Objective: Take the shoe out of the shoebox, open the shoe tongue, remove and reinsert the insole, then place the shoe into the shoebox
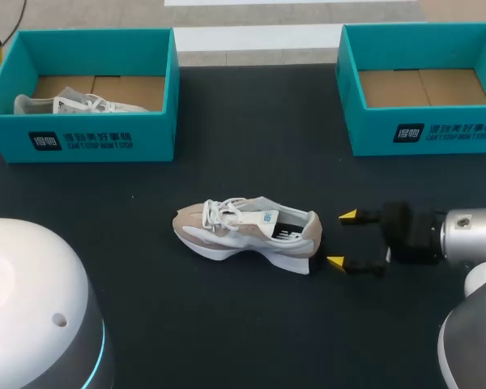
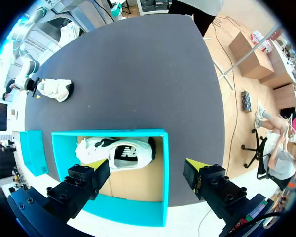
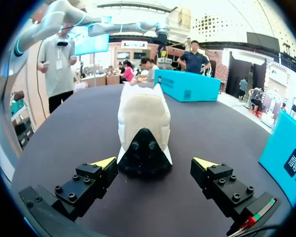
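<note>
A beige and white sneaker (image 1: 247, 235) lies on its sole in the middle of the dark table, toe to the left and heel to the right. My right gripper (image 1: 341, 239) is open just behind the heel, one yellow tip on each side and neither touching. In the right wrist view the black heel (image 3: 143, 143) sits just ahead of the open right gripper (image 3: 155, 163). My left gripper (image 2: 147, 167) hangs open high above the left teal shoebox (image 2: 158, 133). A second white sneaker (image 2: 116, 153) lies in that box.
The left shoebox (image 1: 81, 138) stands at the back left with the white sneaker (image 1: 73, 104) inside. A second teal shoebox (image 1: 437, 130) stands at the back right, showing only its cardboard floor. Bare table surrounds the middle sneaker.
</note>
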`<state>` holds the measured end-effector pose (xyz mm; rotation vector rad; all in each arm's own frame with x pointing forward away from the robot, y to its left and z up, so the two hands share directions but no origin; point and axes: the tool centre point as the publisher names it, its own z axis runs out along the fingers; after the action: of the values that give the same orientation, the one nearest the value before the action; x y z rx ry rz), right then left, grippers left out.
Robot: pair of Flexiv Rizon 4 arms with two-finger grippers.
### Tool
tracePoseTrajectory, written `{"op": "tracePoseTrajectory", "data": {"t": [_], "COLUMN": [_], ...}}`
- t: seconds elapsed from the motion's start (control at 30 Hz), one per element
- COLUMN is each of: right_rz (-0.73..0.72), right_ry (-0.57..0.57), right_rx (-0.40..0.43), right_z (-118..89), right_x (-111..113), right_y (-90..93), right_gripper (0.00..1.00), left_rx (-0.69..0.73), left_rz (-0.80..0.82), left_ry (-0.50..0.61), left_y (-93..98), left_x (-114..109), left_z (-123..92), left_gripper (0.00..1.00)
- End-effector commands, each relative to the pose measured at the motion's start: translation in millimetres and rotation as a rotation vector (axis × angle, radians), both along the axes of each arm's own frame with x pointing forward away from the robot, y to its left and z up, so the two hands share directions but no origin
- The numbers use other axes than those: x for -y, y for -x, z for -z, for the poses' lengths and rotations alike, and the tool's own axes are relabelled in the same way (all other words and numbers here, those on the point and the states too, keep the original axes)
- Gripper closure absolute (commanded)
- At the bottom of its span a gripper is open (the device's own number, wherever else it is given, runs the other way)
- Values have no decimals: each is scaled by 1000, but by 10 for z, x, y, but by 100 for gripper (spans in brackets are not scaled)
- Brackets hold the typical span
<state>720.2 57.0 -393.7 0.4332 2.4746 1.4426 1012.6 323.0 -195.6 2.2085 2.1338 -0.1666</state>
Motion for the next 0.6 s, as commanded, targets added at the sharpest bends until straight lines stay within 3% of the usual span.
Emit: {"op": "tracePoseTrajectory", "data": {"t": [0.03, 0.6], "right_rz": [17, 7], "right_ry": [5, -58], "right_rx": [-2, 11], "right_z": [42, 204], "right_x": [-116, -488], "right_y": [-62, -73], "right_gripper": [0, 0], "left_rx": [-1, -1], "left_rz": [1, 1], "left_ry": [-1, -1], "left_y": [-3, -3], "left_x": [-4, -4], "left_z": [-6, -6], "left_gripper": [0, 0]}}
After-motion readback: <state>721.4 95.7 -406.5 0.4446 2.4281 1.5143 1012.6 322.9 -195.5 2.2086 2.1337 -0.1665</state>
